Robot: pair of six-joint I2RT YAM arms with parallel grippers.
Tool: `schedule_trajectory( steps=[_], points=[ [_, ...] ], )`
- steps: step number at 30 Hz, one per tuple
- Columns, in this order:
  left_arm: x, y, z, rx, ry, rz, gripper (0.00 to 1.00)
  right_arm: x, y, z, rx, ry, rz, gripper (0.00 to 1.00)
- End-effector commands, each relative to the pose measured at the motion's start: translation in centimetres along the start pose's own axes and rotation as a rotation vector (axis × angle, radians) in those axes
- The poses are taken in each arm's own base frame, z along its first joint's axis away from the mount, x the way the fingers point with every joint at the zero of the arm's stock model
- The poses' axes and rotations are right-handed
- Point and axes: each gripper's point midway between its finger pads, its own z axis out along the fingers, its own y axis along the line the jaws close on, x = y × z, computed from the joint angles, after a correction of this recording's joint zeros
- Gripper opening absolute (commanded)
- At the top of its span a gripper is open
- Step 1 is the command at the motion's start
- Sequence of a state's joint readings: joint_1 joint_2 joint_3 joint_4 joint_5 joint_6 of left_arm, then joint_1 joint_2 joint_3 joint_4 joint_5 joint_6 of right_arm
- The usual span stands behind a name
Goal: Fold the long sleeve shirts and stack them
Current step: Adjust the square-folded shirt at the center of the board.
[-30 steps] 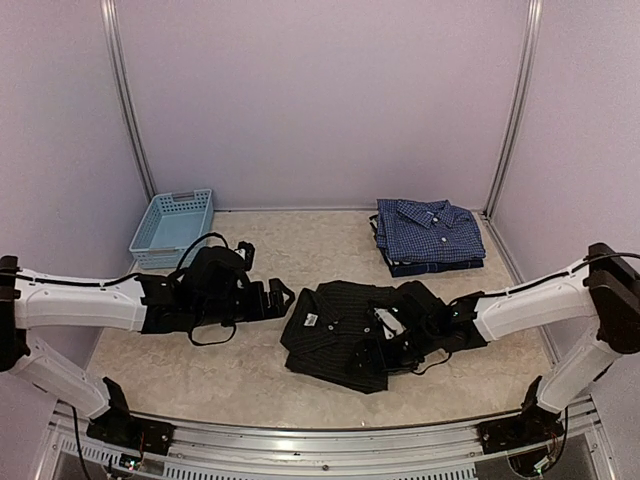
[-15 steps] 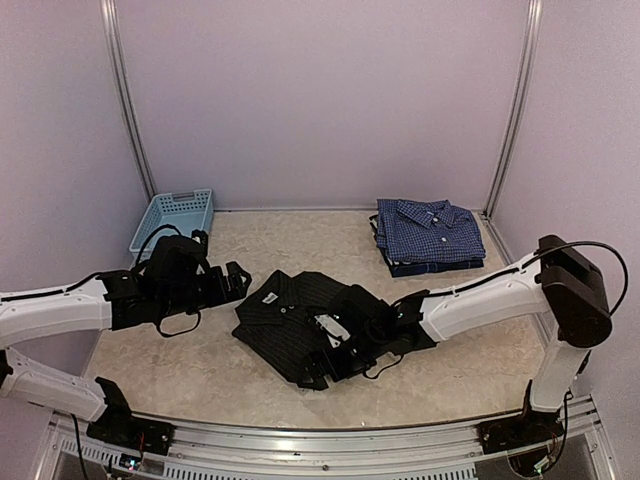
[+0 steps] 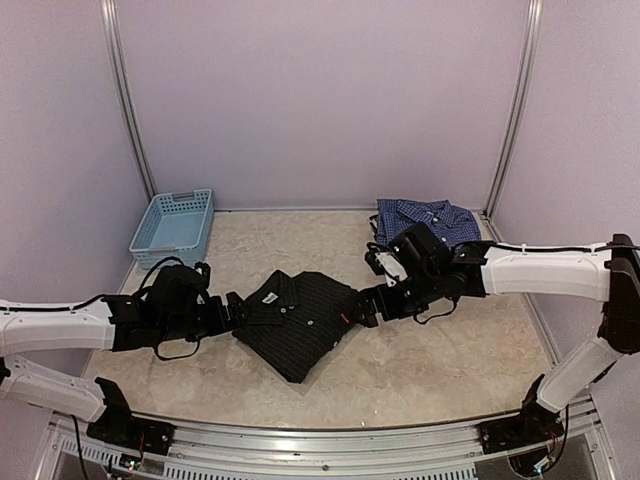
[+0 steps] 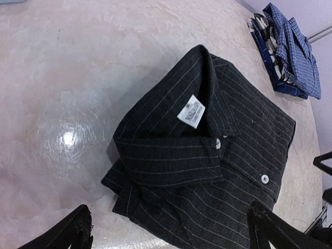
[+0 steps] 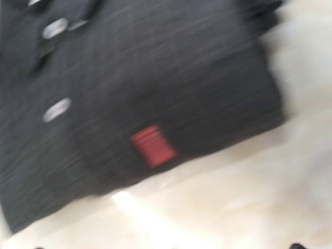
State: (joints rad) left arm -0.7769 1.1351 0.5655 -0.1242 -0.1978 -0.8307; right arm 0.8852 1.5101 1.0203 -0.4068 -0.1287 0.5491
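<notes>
The black pinstriped shirt [image 3: 300, 318] lies folded flat in the middle of the table, collar to the left. The left wrist view shows its collar, white label and buttons [image 4: 207, 171]. The blurred right wrist view shows its red tag [image 5: 152, 145]. My left gripper [image 3: 232, 312] is open and empty at the collar edge, and its fingers [image 4: 78, 231] sit just off the shirt's left edge. My right gripper [image 3: 368, 306] is open and empty just off the shirt's right edge. The blue checked shirt [image 3: 440, 214] lies folded at the back right, partly hidden behind my right arm. It also shows in the left wrist view [image 4: 290, 49].
A light blue plastic basket [image 3: 172, 226] stands at the back left by the wall. Purple walls close the table on three sides. A metal rail [image 3: 320, 435] runs along the near edge.
My right gripper has come off the black shirt and drawn back to its right edge. My left gripper has moved left to the collar. The shirt has shifted left and now lies flat.
</notes>
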Motion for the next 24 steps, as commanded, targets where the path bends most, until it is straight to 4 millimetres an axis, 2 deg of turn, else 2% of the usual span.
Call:
schedule_trajectory(
  steps=[1, 6, 10, 12, 15, 19, 24],
  points=[
    [2.7, -1.1, -0.5, 0.104, 0.045, -0.104, 0.99, -3.5, -3.4, 0.8, 0.057, -0.031, -0.049, 0.99],
    [5.3, -2.0, -0.4, 0.144, 0.088, -0.144, 0.99, -6.7, -4.2, 3.3, 0.03, -0.036, -0.083, 1.0],
    [6.5, -2.3, 0.4, 0.169, 0.116, -0.173, 0.99, -7.6, -4.2, 5.7, -0.01, -0.009, -0.089, 0.99],
    [6.6, -2.4, 0.7, 0.176, 0.117, -0.181, 0.99, -7.4, -4.3, 6.9, -0.016, 0.013, -0.089, 1.0],
    [6.6, -2.5, 1.2, 0.177, 0.119, -0.182, 0.99, -6.8, -4.2, 7.7, -0.041, 0.031, -0.084, 0.99],
    [7.1, -2.1, 2.2, 0.167, 0.137, -0.18, 0.98, -5.6, -3.6, 7.7, -0.078, 0.044, -0.065, 0.97],
    [7.0, -1.0, 3.5, 0.157, 0.154, -0.177, 0.91, -3.3, -1.9, 7.6, -0.109, 0.065, -0.066, 0.95]
  ],
)
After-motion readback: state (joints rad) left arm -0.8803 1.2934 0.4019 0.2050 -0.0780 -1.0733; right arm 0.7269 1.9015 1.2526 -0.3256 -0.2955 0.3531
